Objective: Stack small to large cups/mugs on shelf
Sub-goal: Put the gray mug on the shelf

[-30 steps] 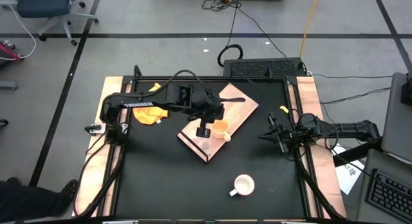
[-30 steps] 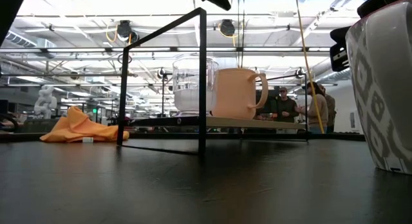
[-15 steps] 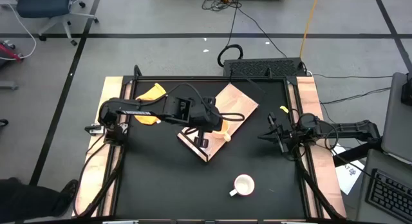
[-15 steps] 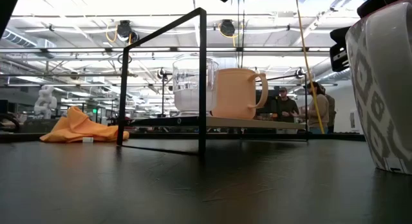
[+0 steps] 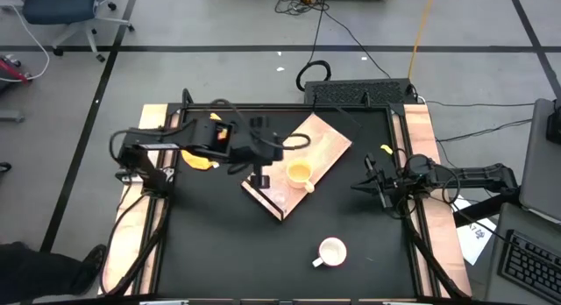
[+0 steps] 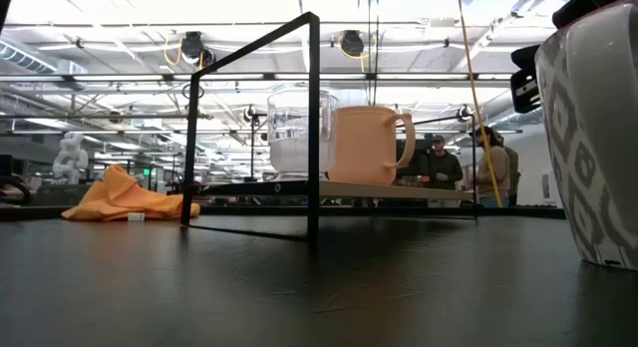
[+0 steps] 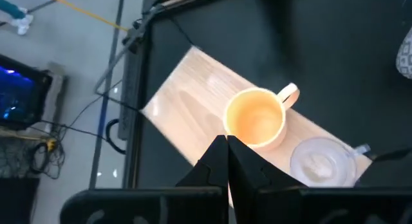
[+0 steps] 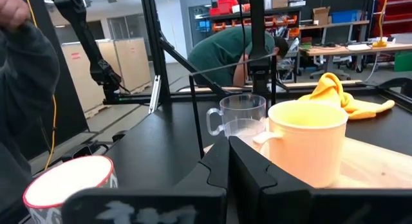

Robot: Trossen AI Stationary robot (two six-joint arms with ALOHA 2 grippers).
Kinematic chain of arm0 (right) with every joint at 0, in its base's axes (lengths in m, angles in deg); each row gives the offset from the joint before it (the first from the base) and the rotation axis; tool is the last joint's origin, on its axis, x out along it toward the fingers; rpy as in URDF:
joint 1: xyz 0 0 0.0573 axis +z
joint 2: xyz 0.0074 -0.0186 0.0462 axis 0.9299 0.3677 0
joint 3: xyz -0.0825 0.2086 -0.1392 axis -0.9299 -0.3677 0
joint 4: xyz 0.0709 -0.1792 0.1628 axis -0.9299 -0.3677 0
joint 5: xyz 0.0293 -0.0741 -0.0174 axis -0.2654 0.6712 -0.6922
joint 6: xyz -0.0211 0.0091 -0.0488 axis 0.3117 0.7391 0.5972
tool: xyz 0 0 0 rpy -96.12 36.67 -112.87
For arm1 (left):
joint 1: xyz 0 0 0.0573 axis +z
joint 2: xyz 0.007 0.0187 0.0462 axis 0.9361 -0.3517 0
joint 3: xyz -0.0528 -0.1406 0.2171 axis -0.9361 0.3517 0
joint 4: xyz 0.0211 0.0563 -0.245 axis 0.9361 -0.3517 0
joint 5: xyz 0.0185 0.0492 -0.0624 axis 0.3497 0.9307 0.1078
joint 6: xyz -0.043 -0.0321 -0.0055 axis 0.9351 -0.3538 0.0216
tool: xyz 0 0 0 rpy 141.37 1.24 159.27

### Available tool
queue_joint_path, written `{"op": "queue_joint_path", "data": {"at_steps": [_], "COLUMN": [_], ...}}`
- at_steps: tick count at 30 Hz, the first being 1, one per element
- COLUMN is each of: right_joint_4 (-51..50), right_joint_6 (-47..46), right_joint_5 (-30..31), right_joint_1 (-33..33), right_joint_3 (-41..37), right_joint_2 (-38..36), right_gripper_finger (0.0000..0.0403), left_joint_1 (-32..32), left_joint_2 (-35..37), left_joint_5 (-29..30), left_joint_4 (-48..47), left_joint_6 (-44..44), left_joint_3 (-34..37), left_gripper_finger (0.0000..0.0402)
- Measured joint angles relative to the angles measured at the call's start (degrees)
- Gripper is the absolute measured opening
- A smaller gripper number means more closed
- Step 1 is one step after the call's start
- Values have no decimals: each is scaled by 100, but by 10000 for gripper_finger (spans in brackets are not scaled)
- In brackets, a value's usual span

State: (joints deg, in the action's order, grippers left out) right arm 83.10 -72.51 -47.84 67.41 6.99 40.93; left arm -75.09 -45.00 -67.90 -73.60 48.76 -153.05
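The left claw point(image 5: 260, 177) hangs shut and empty over the tabletop point(image 5: 210, 252), just beside the near left corner of the shelf point(image 5: 324, 140). Behind its arm, near the far left edge, lies the yellow cloth point(image 5: 203, 159). Compared with a second ago, this arm has drawn back toward its own side: then the claw sat over the board next to the yellow-orange mug point(image 5: 300, 173), and now both vessels on the board show uncovered.

On the shelf, the tiny clear glass cup point(image 5: 280, 199) stands near the board's near corner, and the yellow-orange mug stands upright just beside it, handle pointing toward the right arm. The white mug point(image 5: 331, 251) rests on the tabletop well apart from the shelf, toward the front.

At the right edge the right claw point(image 5: 372, 186) waits, pinched shut with nothing in it, unmoved since the earlier frames.

Two of three vessels look placed, so the step in hand appears to be the release and retreat after setting the orange mug. The next move probably calls for opening a claw, reaching to the white mug, and carrying it to the free stretch of board beyond the orange mug.
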Motion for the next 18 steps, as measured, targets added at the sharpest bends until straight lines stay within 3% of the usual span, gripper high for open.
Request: {"op": "queue_joint_path", "data": {"at_steps": [6,18], "right_joint_4": [3,-3], "right_joint_6": [9,-15], "right_joint_5": [0,0], "right_joint_1": [0,0], "right_joint_3": [0,2], "right_joint_2": [15,20], "right_gripper_finger": [0,0], "left_joint_1": [-19,-457], "left_joint_2": [746,3206], "left_joint_5": [136,489], "left_joint_4": [122,2439], "left_joint_6": [368,1209], "left_joint_3": [757,4487], "left_gripper_finger": [0,0]}}
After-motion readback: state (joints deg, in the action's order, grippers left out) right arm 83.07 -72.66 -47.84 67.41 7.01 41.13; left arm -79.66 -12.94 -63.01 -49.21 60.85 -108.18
